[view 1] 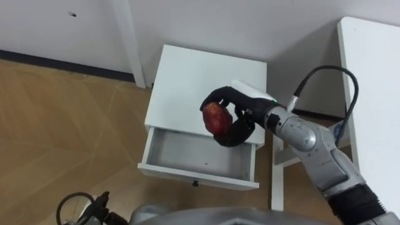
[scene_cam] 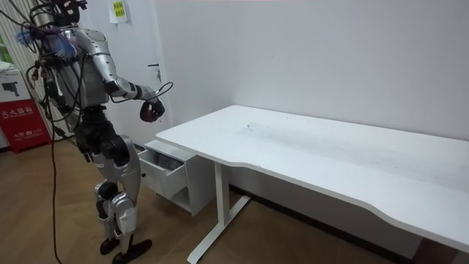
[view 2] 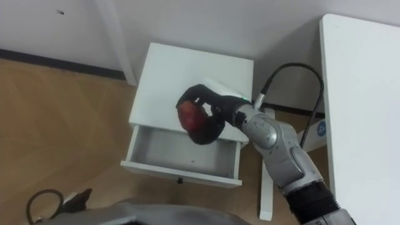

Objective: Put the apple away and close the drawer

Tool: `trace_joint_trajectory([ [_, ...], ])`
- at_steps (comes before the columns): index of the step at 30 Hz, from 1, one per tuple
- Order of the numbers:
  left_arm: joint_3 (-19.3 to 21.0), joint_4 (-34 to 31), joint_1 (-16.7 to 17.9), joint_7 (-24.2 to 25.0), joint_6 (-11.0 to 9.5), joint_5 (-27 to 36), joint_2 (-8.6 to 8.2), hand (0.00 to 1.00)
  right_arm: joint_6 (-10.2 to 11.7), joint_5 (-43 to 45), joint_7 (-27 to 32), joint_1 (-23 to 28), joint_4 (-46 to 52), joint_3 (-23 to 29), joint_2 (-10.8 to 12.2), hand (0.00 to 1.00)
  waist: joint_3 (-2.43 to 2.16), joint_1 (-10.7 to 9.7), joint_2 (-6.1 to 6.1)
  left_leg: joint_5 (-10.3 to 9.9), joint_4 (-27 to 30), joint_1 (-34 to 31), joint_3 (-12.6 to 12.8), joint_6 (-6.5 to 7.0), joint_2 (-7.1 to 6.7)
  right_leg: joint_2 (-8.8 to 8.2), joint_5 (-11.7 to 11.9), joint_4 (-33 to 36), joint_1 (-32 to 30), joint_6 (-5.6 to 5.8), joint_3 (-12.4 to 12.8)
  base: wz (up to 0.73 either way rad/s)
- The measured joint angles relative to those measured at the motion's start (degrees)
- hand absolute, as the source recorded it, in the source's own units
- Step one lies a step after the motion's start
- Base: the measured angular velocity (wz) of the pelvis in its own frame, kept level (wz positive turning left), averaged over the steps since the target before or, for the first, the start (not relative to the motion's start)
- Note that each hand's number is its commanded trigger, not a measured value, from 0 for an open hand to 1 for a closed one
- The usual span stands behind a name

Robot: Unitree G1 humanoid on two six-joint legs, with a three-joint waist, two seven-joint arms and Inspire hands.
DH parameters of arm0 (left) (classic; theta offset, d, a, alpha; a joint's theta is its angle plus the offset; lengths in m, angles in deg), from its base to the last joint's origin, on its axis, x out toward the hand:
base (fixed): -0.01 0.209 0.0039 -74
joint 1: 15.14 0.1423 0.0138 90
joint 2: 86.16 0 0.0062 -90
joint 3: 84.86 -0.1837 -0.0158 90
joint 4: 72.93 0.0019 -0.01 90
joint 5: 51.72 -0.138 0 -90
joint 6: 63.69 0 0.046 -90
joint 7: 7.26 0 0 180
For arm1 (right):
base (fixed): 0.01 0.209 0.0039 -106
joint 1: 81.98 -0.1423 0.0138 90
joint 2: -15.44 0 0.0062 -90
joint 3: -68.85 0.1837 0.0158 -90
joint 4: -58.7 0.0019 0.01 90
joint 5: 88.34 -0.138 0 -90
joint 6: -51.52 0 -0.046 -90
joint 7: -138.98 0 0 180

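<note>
My right hand (view 1: 239, 132) is shut on a red apple (view 1: 215, 117) and holds it in the air over the back edge of the open drawer (view 1: 195, 173). The drawer belongs to a small white cabinet (view 1: 200, 78) against the wall and is pulled out towards me, its inside bare. In the room view I stand facing the cabinet (scene_cam: 183, 187) with my right hand (scene_cam: 152, 111) stretched out above it. A dark shape at the lower left edge may be my left hand (view 1: 84, 209); its fingers are not readable.
A large white desk (view 1: 375, 94) stands to the right of the cabinet, its leg (view 1: 278, 181) close beside the drawer. A white door frame (view 1: 132, 44) rises at the cabinet's left. Wooden floor (view 1: 62, 125) spreads to the left.
</note>
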Motion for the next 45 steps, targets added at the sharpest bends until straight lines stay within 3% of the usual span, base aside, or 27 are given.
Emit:
trace_joint_trajectory([
  [7, 0.1, 0.3, -0.4, -0.2, 0.3, 0.2, 0.00, 0.00, -0.5, 0.0, -3.2, 0.0, 0.2, -0.3, 0.7, 0.00, -0.18, 0.1, -0.06, 0.0, 0.4, -0.8, 0.1, 0.01, -0.01, -0.07, 0.0, 0.0, -0.7, 0.00, 0.1, 0.00],
  [19, 0.1, 0.5, -0.5, -0.2, 0.6, 0.2, -0.12, 0.00, -0.5, 0.1, -3.6, 0.0, 1.1, -0.2, 0.7, 0.00, -0.13, -0.1, 0.43, 0.0, 0.5, -0.8, 0.1, 0.01, -0.01, -0.07, 0.0, 0.0, -0.6, 0.00, 0.0, 0.00],
  [24, 0.1, -0.1, -0.4, -0.3, 0.7, 0.2, -0.21, 0.00, -0.6, 0.4, -3.6, 0.0, 1.1, -0.1, 0.7, 0.00, -0.57, -0.4, 0.64, 0.0, 0.4, -0.7, 0.0, 0.01, -0.02, -0.07, 0.0, 0.0, -0.6, 0.00, 0.0, 0.00],
  [28, 0.1, 0.0, -0.3, -0.4, 0.6, 0.3, -0.22, 0.00, -0.6, 0.4, -3.1, 0.0, 1.1, -0.1, 0.6, 0.00, -0.59, -0.5, 0.63, 0.0, 0.4, -0.6, 0.0, 0.01, -0.02, -0.09, 0.0, 0.0, -0.5, 0.00, 0.0, 0.00],
  [33, 0.1, 0.1, 0.1, 0.1, 0.6, 0.2, -0.40, 0.00, -0.5, 0.4, -0.9, 1.1, 1.0, 0.5, 0.6, 0.00, -0.55, -0.8, 0.59, 0.0, 0.4, -0.5, 0.0, 0.01, -0.05, -0.14, 0.0, 0.0, -0.3, 0.00, 0.0, 0.00],
  [35, 0.6, 0.0, 0.7, -0.1, 0.6, 0.9, -0.71, 0.00, 0.0, 0.2, 0.9, 3.3, -0.7, 2.3, 0.9, 0.00, -0.29, -1.0, 0.85, 0.0, 0.3, 0.4, 0.1, 0.02, -0.07, -0.18, 0.0, 0.0, 0.5, 0.00, -0.1, 0.00],
  [37, 1.2, -0.1, 1.2, -0.6, 0.6, 2.1, -1.05, 0.00, 1.0, -0.2, 3.4, 3.6, -6.7, 4.4, 1.9, 0.00, -0.27, -2.0, 0.90, 0.0, 0.4, 0.8, 0.1, 0.02, -0.12, -0.24, 0.0, -0.1, 1.0, 0.01, -0.1, 0.06],
  [40, 1.9, 0.0, 1.7, -1.9, 0.6, 3.2, -2.03, 0.00, 0.8, -0.3, 9.7, 6.3, -15.9, 9.5, 2.9, 0.00, -0.32, -2.9, 1.34, -0.3, 0.7, 1.0, 0.3, 0.46, -0.21, -0.53, -0.2, 0.5, 1.2, 0.34, -0.3, 0.04],
  [41, 2.0, 0.0, 1.9, -1.9, 0.6, 3.1, -2.33, 0.00, 0.8, -0.7, 11.9, 6.4, -20.2, 11.6, 3.2, 0.00, -0.07, -3.7, 1.89, -0.8, 1.5, 0.6, 0.4, 0.81, -0.22, -0.85, -0.8, 2.6, 0.5, 1.08, -0.6, 0.00],
  [42, 2.4, 0.1, 2.0, -1.9, 0.6, 2.9, -2.66, 0.00, 0.7, -0.7, 13.0, 6.7, -22.2, 13.3, 3.3, 0.00, -0.16, -4.4, 2.31, -1.2, 2.2, 0.2, 0.5, 1.03, -0.21, -1.11, -1.3, 4.7, -0.6, 1.37, -0.6, 0.00],
  [43, 3.2, 0.2, 2.0, -1.9, 0.5, 3.1, -3.35, 0.00, 0.8, -1.1, 15.6, 7.0, -26.1, 17.0, 3.4, 0.00, -0.11, -5.3, 3.43, -2.1, 3.9, -1.0, 0.5, 1.56, -0.17, -1.93, -2.5, 11.6, -4.0, 2.45, -0.7, -0.04],
  [44, 4.0, 0.8, 1.9, -1.9, 0.4, 3.1, -3.58, 0.00, 0.5, -2.3, 18.8, 7.0, -31.5, 20.3, 3.4, 0.00, -0.54, -6.3, 4.42, -2.5, 4.9, -1.5, 0.9, 2.01, -0.40, -3.57, -2.8, 22.7, -9.5, 2.94, -1.0, 0.00],
  [45, 4.6, 0.8, 1.9, -1.9, 0.4, 3.0, -3.43, 0.00, 0.2, -2.6, 20.1, 7.4, -33.3, 21.8, 3.3, 0.00, -0.60, -6.9, 4.49, -2.6, 5.4, -1.6, 1.2, 2.28, -0.86, -4.50, -2.2, 28.7, -12.7, 3.10, -1.0, 0.00],
])
